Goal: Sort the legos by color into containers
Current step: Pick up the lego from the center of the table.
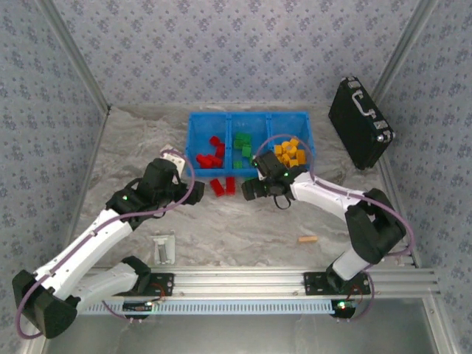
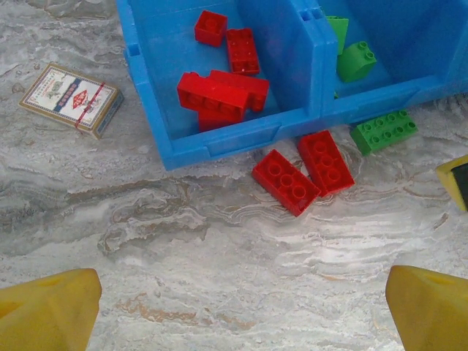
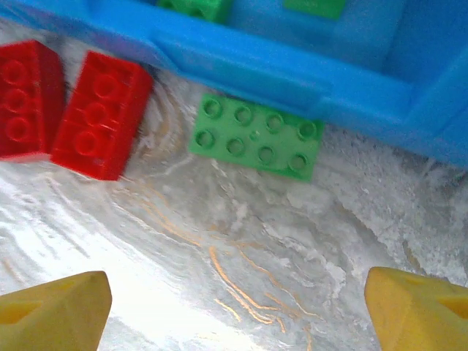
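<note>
Right wrist view: the right end effector point(image 3: 235, 307) stands wide open and empty. The green brick point(image 3: 256, 137) lies at 12 o'clock on the worktop point(image 3: 219, 241), against the blue bin point(image 3: 241, 69). I would go forward, lower centred over it, and avoid the wall.

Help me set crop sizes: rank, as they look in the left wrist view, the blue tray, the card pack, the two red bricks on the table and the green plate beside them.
1. blue tray
2. card pack
3. red bricks, alike, not ranked apart
4. green plate
</note>
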{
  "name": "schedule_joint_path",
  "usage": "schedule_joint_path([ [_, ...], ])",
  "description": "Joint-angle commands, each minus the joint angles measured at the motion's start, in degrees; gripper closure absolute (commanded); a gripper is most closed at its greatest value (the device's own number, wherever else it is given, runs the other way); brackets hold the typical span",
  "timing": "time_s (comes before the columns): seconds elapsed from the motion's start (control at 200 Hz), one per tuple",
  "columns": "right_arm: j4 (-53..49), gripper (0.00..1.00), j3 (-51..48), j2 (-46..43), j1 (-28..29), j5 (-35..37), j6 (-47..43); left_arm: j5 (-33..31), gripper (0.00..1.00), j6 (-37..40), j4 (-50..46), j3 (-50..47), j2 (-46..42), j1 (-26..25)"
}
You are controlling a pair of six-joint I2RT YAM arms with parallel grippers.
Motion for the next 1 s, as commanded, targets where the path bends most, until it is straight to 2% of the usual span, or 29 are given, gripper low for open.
schedule_joint_path([
  [0.0,3.4,0.08,-0.3,1.8,0.9,4.8,3.3,-1.6,0.00,1.4,1.0,1.6,-1.7,-0.3],
  [0.41,8.3,0.05,3.3,12.9,2.2,11.2,8.6,-3.0,0.00,3.6,-0.1,1.5,-1.5,-0.2],
  [0.595,11.0,0.05,4.4,15.6,2.4,11.2,10.0,-2.4,0.00,5.8,-0.2,2.0,0.4,-0.2],
  [0.995,9.0,0.07,9.2,20.9,1.2,12.0,12.4,-2.4,0.00,6.9,1.0,1.1,1.2,1.0],
])
